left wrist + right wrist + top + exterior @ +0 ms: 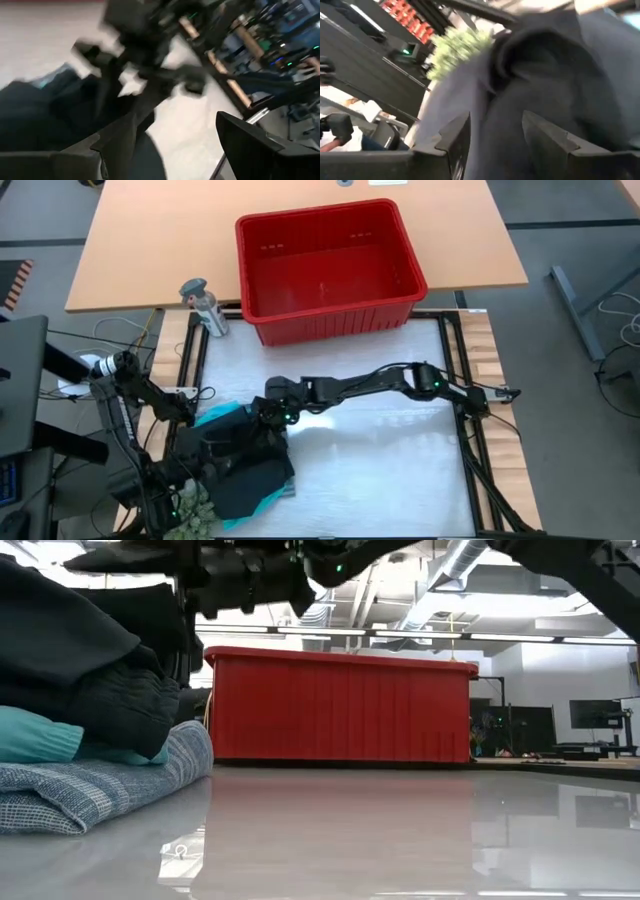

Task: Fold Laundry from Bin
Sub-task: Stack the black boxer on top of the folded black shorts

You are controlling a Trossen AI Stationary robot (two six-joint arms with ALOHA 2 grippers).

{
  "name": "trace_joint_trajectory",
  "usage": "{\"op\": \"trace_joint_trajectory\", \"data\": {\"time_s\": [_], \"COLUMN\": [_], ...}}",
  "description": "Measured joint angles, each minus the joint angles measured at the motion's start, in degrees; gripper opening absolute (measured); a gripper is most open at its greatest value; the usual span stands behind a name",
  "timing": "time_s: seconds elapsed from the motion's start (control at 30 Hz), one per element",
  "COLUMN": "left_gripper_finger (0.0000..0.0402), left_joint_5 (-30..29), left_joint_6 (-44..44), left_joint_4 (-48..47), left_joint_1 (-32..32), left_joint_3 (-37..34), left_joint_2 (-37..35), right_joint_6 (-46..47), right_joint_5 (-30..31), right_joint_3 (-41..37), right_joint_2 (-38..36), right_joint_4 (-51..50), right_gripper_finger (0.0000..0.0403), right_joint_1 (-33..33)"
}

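Left pincer is seen at about 8 o'clock on the table, over the black garments. In its wrist view the fingers are spread apart with black cloth between them; whether cloth is actually gripped cannot be told.

Laundry pile sits at 7–8 o'clock: black garments on top, a turquoise one showing at the lower edge. In the low view the stack order is read as blue-grey striped cloth at the bottom on the table, turquoise above it, black on top. A green fuzzy item is seen just beside the pile at its 7 o'clock edge.

Right pincer is reached across from 3 o'clock to the pile's 1 o'clock corner, above the black cloth. Its fingers are held apart over dark fabric; a grip cannot be confirmed.

Grey bottle stands at 11 o'clock, just beside the bin. Red bin is placed at 12 o'clock, well apart from the pile.
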Motion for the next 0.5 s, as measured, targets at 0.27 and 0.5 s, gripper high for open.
{"op": "trace_joint_trajectory", "data": {"time_s": [0.27,0.5], "left_gripper_finger": [0.0261,0.0261], "left_joint_5": [-8.58,-6.84], "left_joint_6": [5.01,3.69], "left_joint_4": [7.50,15.25], "left_joint_1": [0.08,1.13], "left_joint_3": [-2.10,-9.65], "left_joint_2": [0.33,2.03], "right_joint_6": [0.95,1.90], "right_joint_5": [-0.34,-1.33], "right_joint_3": [0.27,0.25], "right_joint_2": [4.61,4.72], "right_joint_4": [1.97,2.91], "right_gripper_finger": [0.0192,0.0182], "right_joint_1": [-1.94,-1.85]}}
